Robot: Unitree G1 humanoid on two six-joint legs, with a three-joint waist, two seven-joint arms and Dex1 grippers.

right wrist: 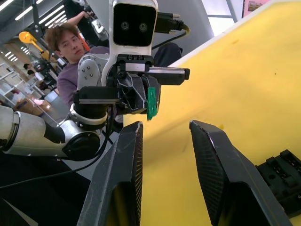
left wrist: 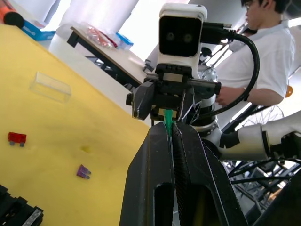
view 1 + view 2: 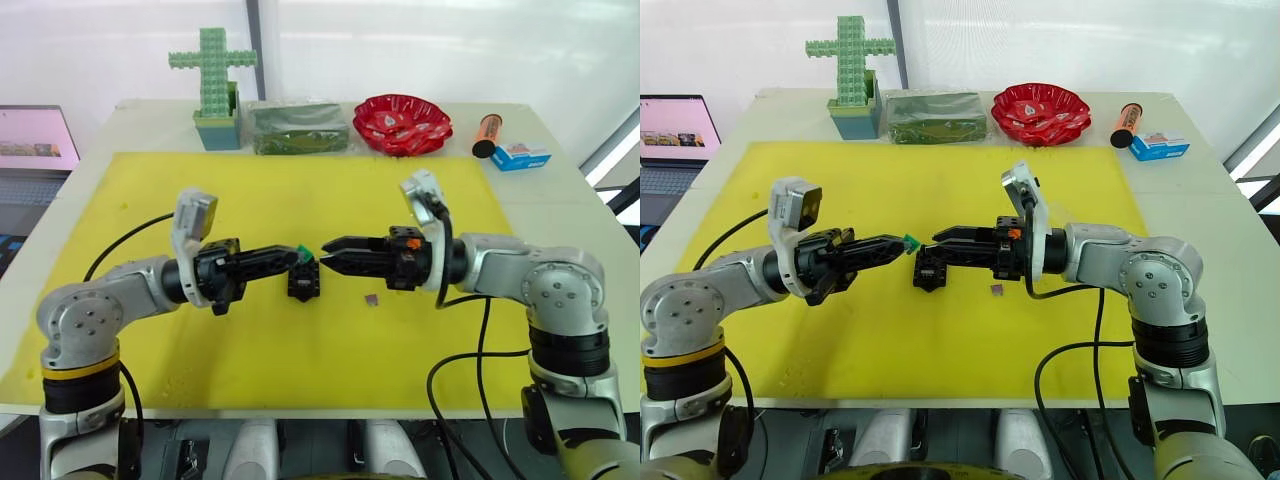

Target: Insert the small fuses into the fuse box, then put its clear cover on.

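Observation:
The black fuse box (image 3: pixel 303 283) stands on the yellow mat (image 3: pixel 300 370) near its middle. My left gripper (image 3: pixel 298 256) hovers high above the box's left side, shut on the green fuse (image 2: pixel 168 125), which sticks out past its tips. Facing it tip to tip, my right gripper (image 3: pixel 329 252) is open and holds nothing, high above the box's right side. A purplish fuse (image 3: pixel 371 299) lies on the mat right of the box. In the left wrist view, a red fuse (image 2: pixel 17 138) and the clear cover (image 2: pixel 50 87) lie on the mat beyond the purplish one (image 2: pixel 83 172).
Along the table's far edge stand a green cross-shaped block in a pot (image 3: pixel 213 80), a dark green box (image 3: pixel 299 127), a red bowl (image 3: pixel 402 123), an orange tube (image 3: pixel 486 135) and a blue-white carton (image 3: pixel 521 156). A laptop (image 3: pixel 35 140) sits far left. People show behind the table in both wrist views.

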